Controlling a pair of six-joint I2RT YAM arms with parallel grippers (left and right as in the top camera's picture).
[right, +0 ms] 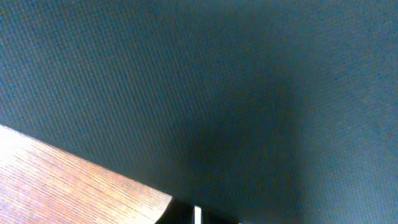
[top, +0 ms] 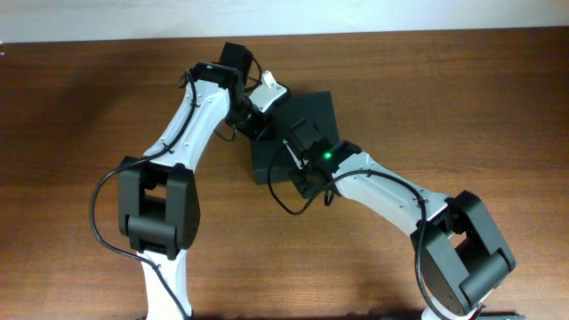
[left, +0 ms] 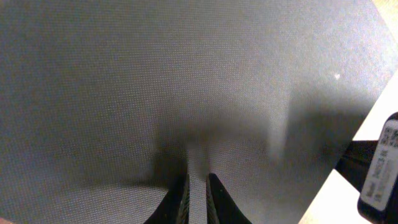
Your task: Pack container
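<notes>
The container (top: 313,111) lies near the middle of the bench (top: 89,89), a little toward the far side, turned so that one corner points to the far right. It is a dark, matte, roughly square box, and both arms partly cover it from above.

The left arm reaches in from the near left, and the left gripper (top: 256,123) sits at the container's far left edge. In the left wrist view the container's grey, finely textured surface (left: 186,74) fills almost everything. The two dark fingers (left: 179,202) stand narrow, with only a thin pale slit between them. Whether they pinch an edge of the box cannot be told. At the right edge of that view is a black part with a white printed label (left: 380,168).

The right arm comes from the near right, and the right gripper (top: 299,142) is over the container's near half. Its jaws are closed together. In the right wrist view only the fingertips' tops (right: 194,215) show at the bottom, against the dark box face (right: 249,81). A wedge of wooden bench (right: 62,177) shows at the lower left.
</notes>
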